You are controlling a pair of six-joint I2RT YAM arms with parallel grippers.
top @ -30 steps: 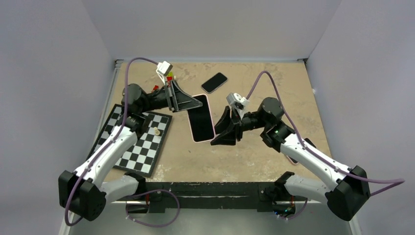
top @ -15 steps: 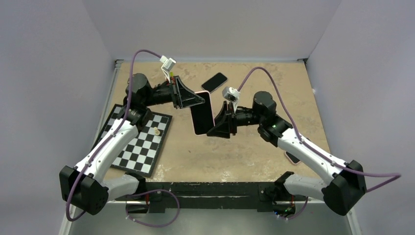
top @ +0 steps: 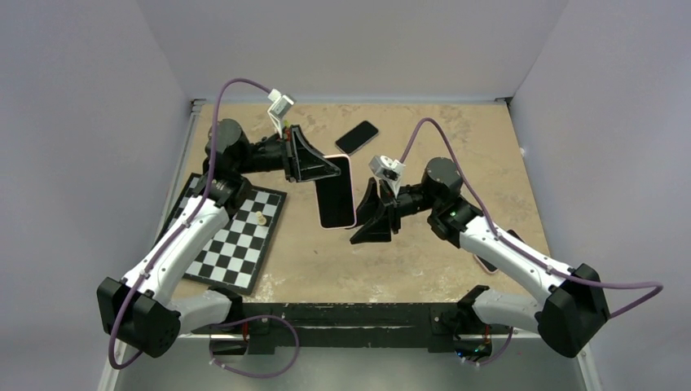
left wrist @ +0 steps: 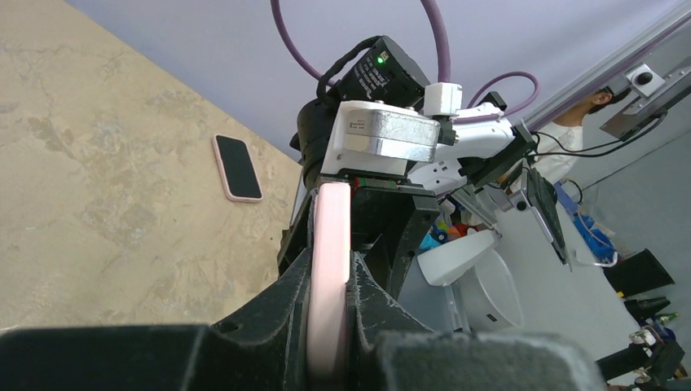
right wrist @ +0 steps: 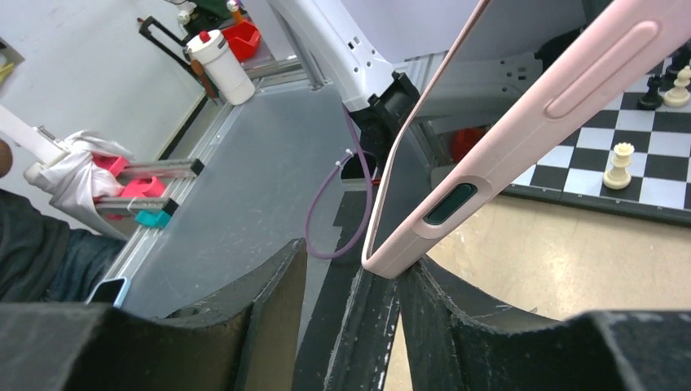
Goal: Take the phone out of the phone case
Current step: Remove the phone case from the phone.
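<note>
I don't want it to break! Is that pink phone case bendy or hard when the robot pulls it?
Probably slightly bendy: the pink case looks matte and rubbery. With the phone inside it likely acts stiff, jutting straight from the left gripper. Smooth edges might slip.

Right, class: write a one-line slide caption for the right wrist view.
Corner of the pink phone case sits between the open right gripper fingers, chessboard behind.

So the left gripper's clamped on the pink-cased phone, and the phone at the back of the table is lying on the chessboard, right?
Not quite. The left gripper is clamped on the pink-cased phone, but the phone at the back lies on the bare table, well apart from the chessboard. The top external view shows it.
</note>
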